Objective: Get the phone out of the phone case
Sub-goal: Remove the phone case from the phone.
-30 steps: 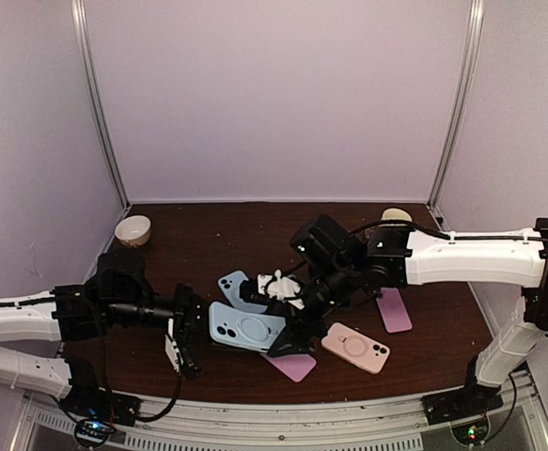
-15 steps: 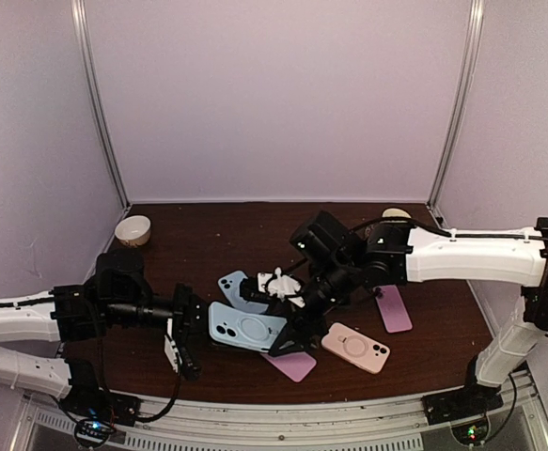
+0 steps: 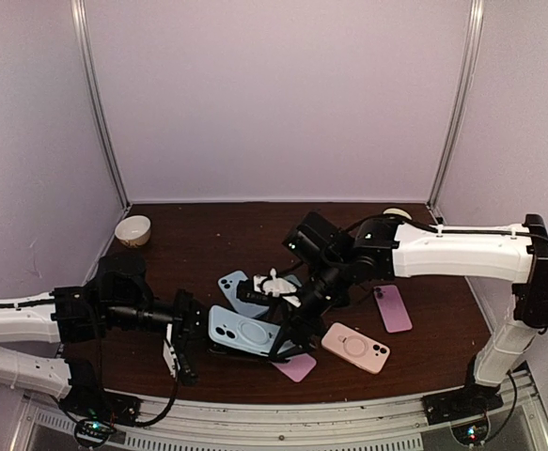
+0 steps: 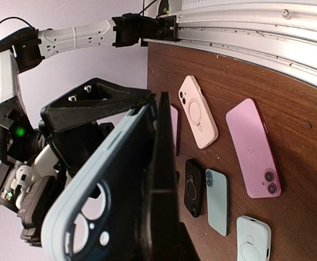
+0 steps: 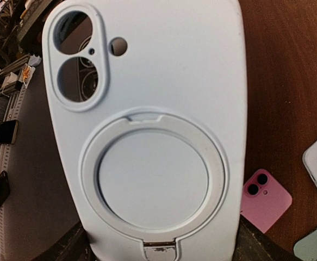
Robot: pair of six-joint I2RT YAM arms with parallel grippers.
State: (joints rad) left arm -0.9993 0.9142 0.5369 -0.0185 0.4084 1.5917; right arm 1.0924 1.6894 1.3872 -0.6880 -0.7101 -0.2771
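Drawn closer since the earlier frame, the right hand [image 3: 294, 322] is set wide astride the blue case [image 5: 147, 81], contact unclear. With the phone [image 4: 161, 190] pinched in the left hand [image 3: 183, 344], the case should be peeled off squarely.

Light is even and soft from overhead, and the dark table [image 3: 208, 235] carries only faint shadows. My left wrist view bends at the edges. The case [image 4: 112, 168] close to that lens looks blurred, I think.
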